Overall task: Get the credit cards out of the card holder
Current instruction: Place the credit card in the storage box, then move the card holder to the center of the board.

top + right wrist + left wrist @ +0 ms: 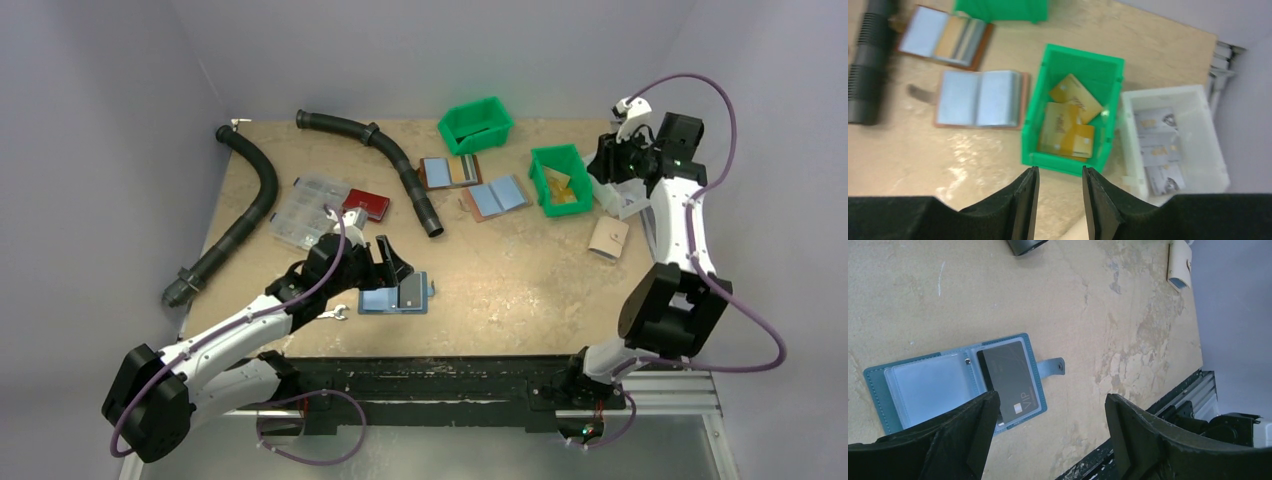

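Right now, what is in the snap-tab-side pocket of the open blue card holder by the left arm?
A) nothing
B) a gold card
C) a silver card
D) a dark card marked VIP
D: the left wrist view shows a dark card printed VIP lying in that pocket of the card holder.

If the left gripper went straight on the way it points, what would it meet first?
Probably the bare table beyond the open card holder: one finger of the left gripper sits over its lower corner, the other over bare table. Depth is unclear.
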### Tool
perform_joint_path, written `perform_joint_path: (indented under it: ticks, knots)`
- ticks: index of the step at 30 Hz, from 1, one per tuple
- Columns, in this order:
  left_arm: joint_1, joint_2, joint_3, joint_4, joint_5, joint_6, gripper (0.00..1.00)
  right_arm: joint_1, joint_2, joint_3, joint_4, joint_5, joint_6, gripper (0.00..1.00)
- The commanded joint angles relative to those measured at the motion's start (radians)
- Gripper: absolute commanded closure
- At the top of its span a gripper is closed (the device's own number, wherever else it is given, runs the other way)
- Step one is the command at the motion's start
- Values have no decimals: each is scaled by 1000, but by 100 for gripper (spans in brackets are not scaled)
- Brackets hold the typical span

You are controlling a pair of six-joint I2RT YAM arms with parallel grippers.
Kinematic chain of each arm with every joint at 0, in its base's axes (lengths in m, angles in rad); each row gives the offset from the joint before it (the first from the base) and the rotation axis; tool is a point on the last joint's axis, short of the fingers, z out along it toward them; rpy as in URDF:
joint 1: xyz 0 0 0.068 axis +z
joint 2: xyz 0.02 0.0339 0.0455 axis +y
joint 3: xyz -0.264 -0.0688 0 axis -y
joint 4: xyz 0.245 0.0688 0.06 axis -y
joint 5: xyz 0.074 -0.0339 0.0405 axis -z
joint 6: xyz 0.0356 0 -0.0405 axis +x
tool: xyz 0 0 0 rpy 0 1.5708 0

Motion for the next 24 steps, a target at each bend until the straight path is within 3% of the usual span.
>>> perform_joint_path:
  ticks: [1,9,19,24]
  knots:
    - [6,-25,30,51,52,25,18,1,-132,-59,-55,-255,-37,55]
    - [5,-64,11,32,28,-30,18,1,-310,-223,-34,-527,-54,50]
    - [5,-125,-32,36,-45,-67,17,1,-448,-427,108,-747,-35,37]
    - [5,-153,-51,32,-49,-64,7,1,-457,-484,158,-822,-1,33]
